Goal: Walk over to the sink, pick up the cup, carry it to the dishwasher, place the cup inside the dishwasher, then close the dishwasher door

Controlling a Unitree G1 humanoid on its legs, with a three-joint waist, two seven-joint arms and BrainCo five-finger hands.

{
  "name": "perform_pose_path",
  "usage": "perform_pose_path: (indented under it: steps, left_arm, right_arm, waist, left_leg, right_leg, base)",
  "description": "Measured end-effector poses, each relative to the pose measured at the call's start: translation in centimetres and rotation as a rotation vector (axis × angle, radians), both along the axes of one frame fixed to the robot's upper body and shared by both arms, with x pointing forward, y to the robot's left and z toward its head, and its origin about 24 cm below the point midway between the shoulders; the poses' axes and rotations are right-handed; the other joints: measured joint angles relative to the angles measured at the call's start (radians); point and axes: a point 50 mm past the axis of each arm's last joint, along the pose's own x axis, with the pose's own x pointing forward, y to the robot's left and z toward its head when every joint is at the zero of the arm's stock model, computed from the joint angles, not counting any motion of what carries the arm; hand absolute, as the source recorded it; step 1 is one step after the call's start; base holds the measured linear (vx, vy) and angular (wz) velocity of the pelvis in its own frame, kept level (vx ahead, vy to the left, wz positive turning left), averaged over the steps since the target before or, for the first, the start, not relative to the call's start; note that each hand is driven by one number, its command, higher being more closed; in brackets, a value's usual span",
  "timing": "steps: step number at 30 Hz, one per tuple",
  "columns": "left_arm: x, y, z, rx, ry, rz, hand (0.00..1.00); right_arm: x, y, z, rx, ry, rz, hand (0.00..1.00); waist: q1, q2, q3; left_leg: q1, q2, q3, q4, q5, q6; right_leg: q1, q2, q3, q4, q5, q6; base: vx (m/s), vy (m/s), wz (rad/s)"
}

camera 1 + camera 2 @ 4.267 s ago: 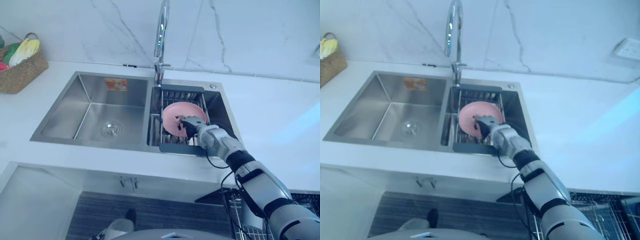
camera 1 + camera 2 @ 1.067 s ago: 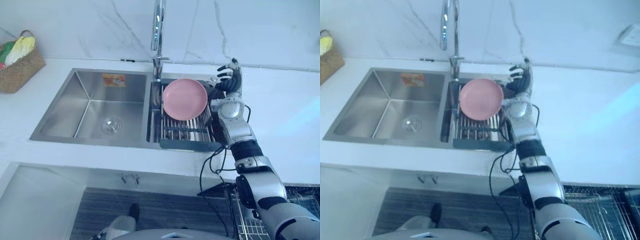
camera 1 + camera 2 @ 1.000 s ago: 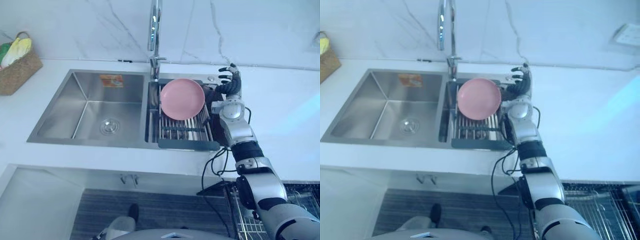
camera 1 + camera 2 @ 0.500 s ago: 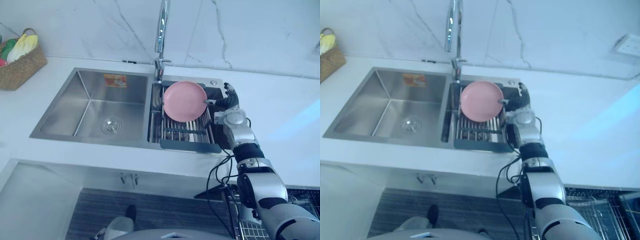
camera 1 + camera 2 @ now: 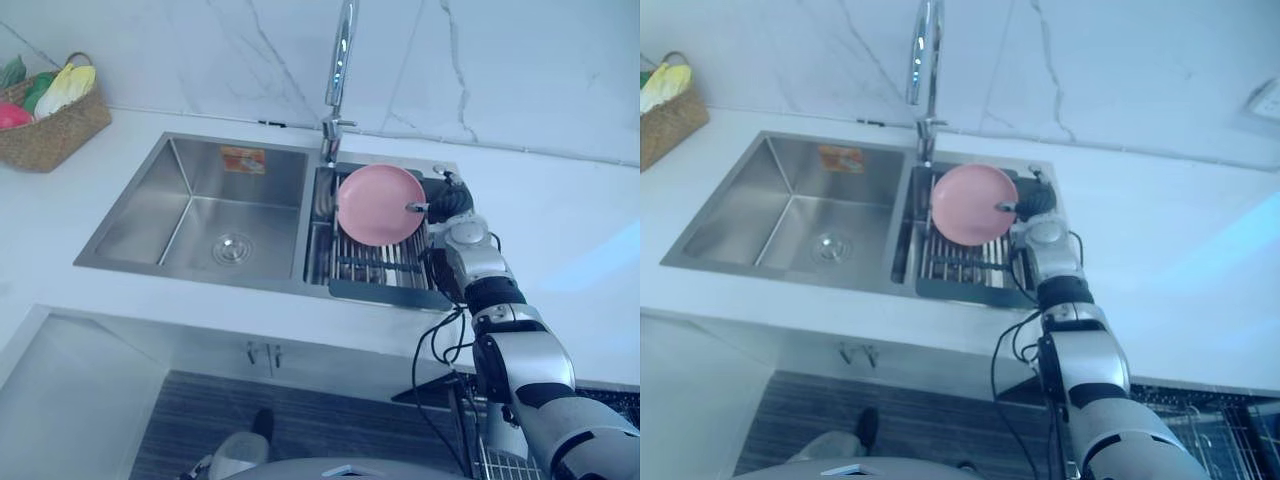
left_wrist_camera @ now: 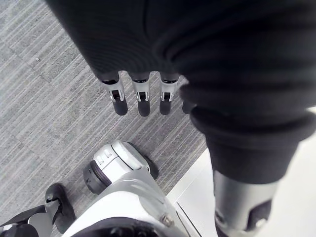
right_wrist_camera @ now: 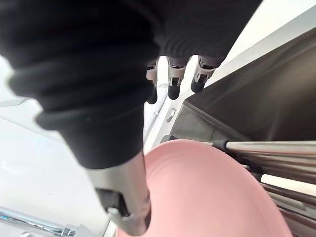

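A pink plate [image 5: 378,203] is stood in the sink rack [image 5: 372,268], apparently touched by the loosely spread right robot hand [image 5: 447,201].

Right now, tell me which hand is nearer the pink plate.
Right. The right hand is at the right rim of the pink plate, which stands in the sink rack. The left hand hangs low over the grey floor, well away.

Faucet [image 5: 340,60] top cut off; basket [image 5: 55,135] cropped; rack [image 5: 375,268] partly behind plate [image 5: 378,203].
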Motion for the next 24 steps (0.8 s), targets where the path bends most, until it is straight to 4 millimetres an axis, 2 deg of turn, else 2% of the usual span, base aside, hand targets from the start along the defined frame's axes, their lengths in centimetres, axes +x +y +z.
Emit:
perform_pose_path:
  steps: [10, 15, 24]
  left_arm:
    - [0.0, 0.0, 0.0, -0.011, -0.009, -0.004, 0.0]
    - [0.0, 0.1, 0.1, -0.012, -0.013, -0.006, 0.0]
    - [0.7, 0.3, 0.3, -0.01, -0.048, -0.014, 0.0]
  right_arm:
    - [0.0, -0.2, 0.0, -0.132, 0.031, 0.014, 0.0]
    - [0.3, -0.7, 1.0, -0.226, 0.046, 0.022, 0.0]
    - [0.6, -1.8, 2.5, -0.268, 0.037, 0.013, 0.0]
  waist:
    - [0.007, -0.001, 0.001]
    - [0.011, -0.002, 0.012]
    - [0.04, -0.013, 0.047]
  left_leg:
    - [-0.003, -0.006, -0.022, 0.0, 0.0, -0.002]
    - [-0.013, -0.007, -0.036, 0.0, 0.007, 0.002]
    - [-0.022, -0.009, -0.063, 0.0, 0.01, 0.0]
  right_leg:
    - [0.01, -0.002, -0.026, 0.0, -0.007, 0.001]
    - [0.01, -0.002, -0.047, 0.003, -0.008, 0.002]
    - [0.005, -0.002, -0.057, 0.018, -0.021, 0.003]
  base:
    - [0.0, -0.001, 0.07]
    - [0.0, -0.003, 0.11]
    - [0.01, -0.011, 0.06]
